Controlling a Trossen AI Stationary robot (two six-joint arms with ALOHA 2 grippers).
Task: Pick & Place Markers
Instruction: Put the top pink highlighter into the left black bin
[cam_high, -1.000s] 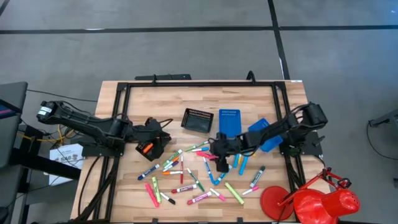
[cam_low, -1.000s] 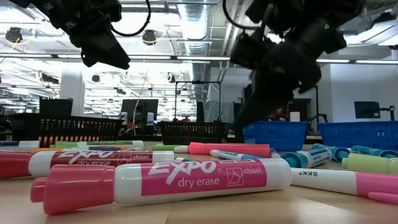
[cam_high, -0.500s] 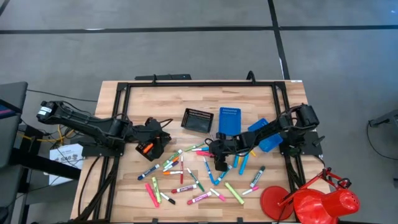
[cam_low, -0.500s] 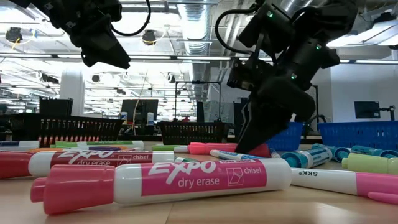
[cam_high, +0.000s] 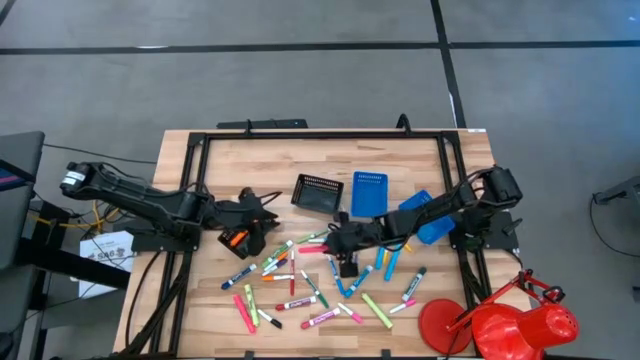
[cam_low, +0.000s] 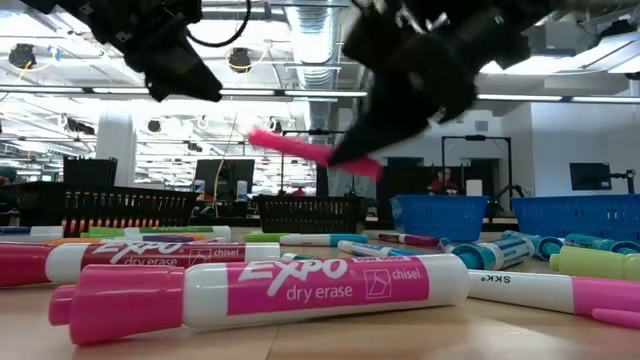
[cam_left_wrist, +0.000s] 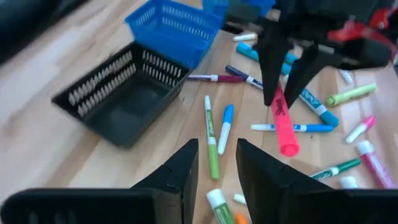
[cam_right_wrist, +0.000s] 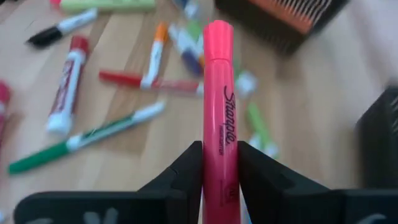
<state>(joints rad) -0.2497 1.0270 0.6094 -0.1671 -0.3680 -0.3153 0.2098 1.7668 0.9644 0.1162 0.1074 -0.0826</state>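
- One pink marker (cam_right_wrist: 219, 106) is clamped between the fingers of the right gripper (cam_right_wrist: 219, 163), lifted clear of the table; its barrel sticks out well past the fingertips, so most of its length hangs forward of the grip.
- Because the hold sits near one end, the carry will likely go best slow and level, with no sudden wrist turns that could let the pen pivot or slip.
- Below and around that gripper lie the other markers (cam_high: 300, 283), scattered on the wooden table (cam_high: 250, 170); the lift looks high enough to pass over them.
- Beyond the gripper stand the black tray (cam_high: 318, 193) and, beside it, the blue tray (cam_high: 368, 194); I judge one of them to be the drop spot, though which one cannot be told.
- Left gripper (cam_left_wrist: 216, 163) hovers on its own side above the table with fingers slightly apart and nothing between them, looking toward the held pen; it waits.
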